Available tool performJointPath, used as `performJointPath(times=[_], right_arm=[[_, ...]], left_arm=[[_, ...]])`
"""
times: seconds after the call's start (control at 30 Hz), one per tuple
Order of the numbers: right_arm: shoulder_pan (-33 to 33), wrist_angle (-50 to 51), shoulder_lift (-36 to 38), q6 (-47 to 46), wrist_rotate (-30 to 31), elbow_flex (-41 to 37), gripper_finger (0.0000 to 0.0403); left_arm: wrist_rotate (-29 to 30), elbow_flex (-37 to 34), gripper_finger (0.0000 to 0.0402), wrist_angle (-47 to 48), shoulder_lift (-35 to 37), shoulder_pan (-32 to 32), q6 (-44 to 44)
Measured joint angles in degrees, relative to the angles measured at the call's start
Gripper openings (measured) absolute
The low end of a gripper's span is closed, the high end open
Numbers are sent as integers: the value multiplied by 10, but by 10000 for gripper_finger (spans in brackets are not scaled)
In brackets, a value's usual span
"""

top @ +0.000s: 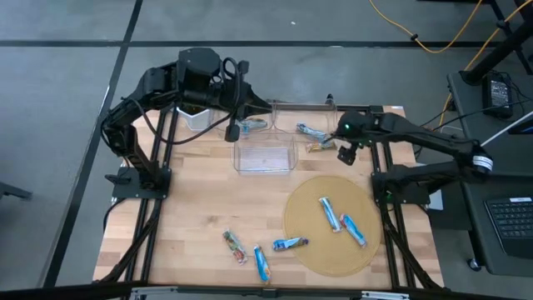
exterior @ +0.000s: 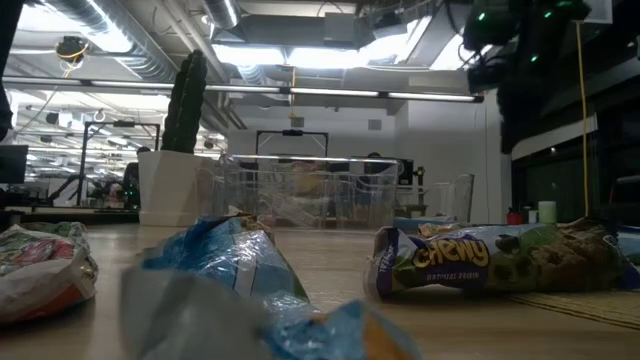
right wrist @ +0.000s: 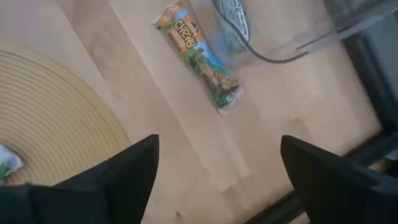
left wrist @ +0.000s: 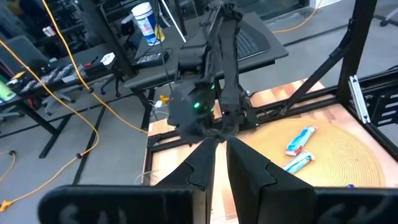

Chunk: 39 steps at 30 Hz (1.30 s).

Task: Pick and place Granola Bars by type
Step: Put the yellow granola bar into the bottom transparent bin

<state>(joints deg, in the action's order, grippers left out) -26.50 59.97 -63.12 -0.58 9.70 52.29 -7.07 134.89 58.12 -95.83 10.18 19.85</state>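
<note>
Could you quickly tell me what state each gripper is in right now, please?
Left gripper: jaws shut, holding nothing, raised beside the bins.
Right gripper: jaws open wide and empty, above a bar lying on the table.

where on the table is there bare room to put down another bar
Bare wood lies left of the clear bin down to the red bar, and between bin and round mat. The mat's far side is free. Crowded: the far edge by the right gripper, and the front bars.
</note>
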Motion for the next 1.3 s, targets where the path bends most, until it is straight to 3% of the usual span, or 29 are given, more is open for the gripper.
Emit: performJointPath(times=[0.27,0.53,1.1,1.3], right_arm=[[-69,-61,-88,58,-44,-6,336],[-108,-151,-137,78,-83,-78,336],[-137,-305,-205,88,-79,-134,336],[-137,-332,-230,87,-79,-133,304]], left_arm=[[2,0,34,0,2,-17,-1],[47,0,35,0,8,-34,-1],[52,0,29,0,9,-34,-6],[52,0,29,0,9,-34,-7]])
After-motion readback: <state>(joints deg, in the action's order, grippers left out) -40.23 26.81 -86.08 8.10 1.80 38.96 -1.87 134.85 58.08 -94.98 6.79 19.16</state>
